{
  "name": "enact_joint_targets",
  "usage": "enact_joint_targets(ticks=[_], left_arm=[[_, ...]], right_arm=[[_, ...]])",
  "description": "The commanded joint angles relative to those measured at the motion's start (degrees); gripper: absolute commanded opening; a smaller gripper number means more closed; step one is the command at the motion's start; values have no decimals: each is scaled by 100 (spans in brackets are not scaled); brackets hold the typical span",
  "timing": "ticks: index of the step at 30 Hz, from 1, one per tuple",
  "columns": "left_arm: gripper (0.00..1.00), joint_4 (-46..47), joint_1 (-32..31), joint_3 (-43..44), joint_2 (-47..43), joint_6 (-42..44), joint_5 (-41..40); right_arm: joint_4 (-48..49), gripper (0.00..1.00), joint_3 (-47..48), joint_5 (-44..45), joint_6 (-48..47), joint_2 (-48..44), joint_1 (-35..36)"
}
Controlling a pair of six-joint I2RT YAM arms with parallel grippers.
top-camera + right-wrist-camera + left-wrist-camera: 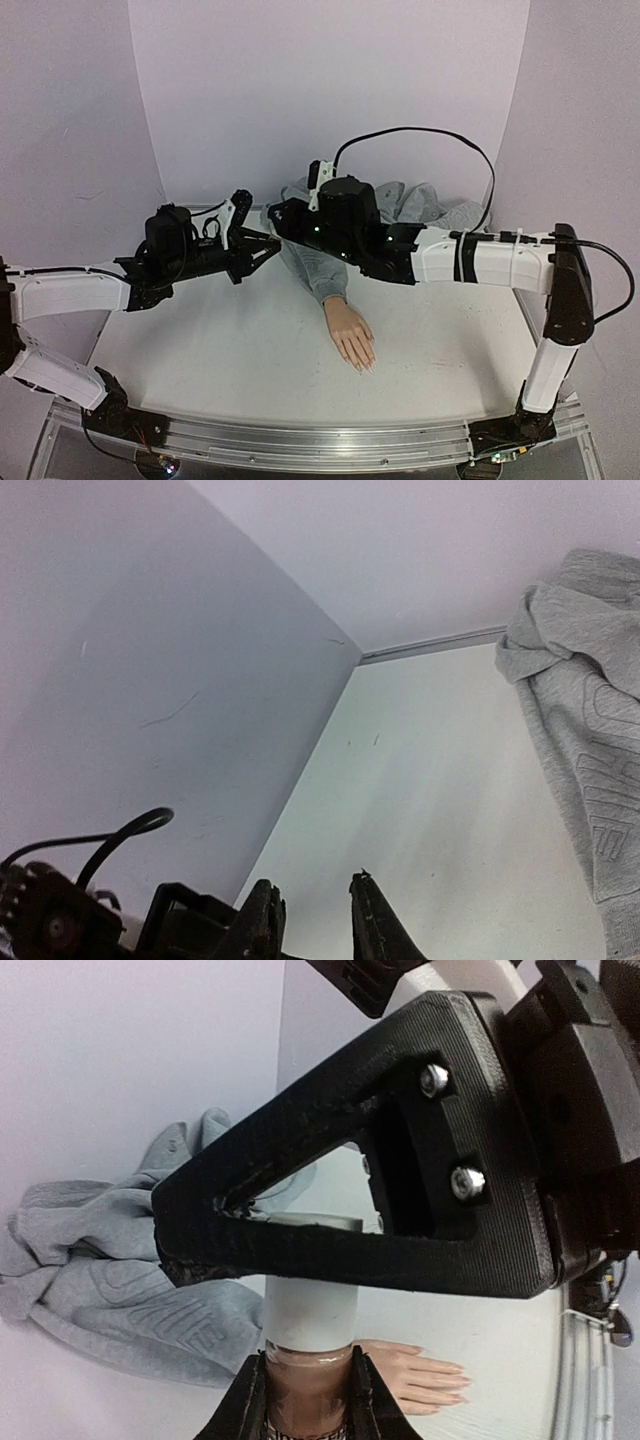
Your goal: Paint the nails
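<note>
Your left gripper [307,1405] pinches the polish bottle [308,1375], your right gripper [315,915] is open and empty near its white cap [310,1310]; the nails [366,366] at its five o'clock all await paint.

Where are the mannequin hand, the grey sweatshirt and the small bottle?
mannequin hand [350,333]: top view, on the back of the hand.
grey sweatshirt [85,1255]: left wrist view, on the bunched cloth.
small bottle [308,1388]: left wrist view, on its brownish body.

You're in a robotics lab booth: a white table [200,350] boxed in by plain pale backdrop walls [330,90], with the left arm [70,290] and right arm [490,260] bolted to an aluminium rail [300,437].
</note>
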Motion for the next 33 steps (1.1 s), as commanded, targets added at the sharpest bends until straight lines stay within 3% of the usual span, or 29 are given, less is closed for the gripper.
enact_joint_targets(ticks=[1,8,12,15,18,22,27,33], left_arm=[[0,908,83,227,251,591,-1345],[0,939,16,-288,-157,464,-1222],[0,894,17,-651,-499,227,-1202],[0,558,25,-691,-668,-69,-1278],[0,-16,41,-564,-749,-242,-1397],[0,-319,203,-466,-834,-592,-781],[0,-291,455,-96,-681,-1147,1133],[0,195,420,580,-235,-1806,3601]], right_arm=[[-312,0,699,176,655,376,535],[-306,3,711,551,383,288,675],[-284,40,429,757,-356,-217,630],[-278,77,192,519,-1026,-666,473],[-310,97,-199,-239,-1393,-1169,140],[-259,98,-745,-1678,-1758,-1687,-540],[26,98,-1174,-3254,-2247,-1924,-832],[782,97,-1448,-4215,-2177,-1782,-837]])
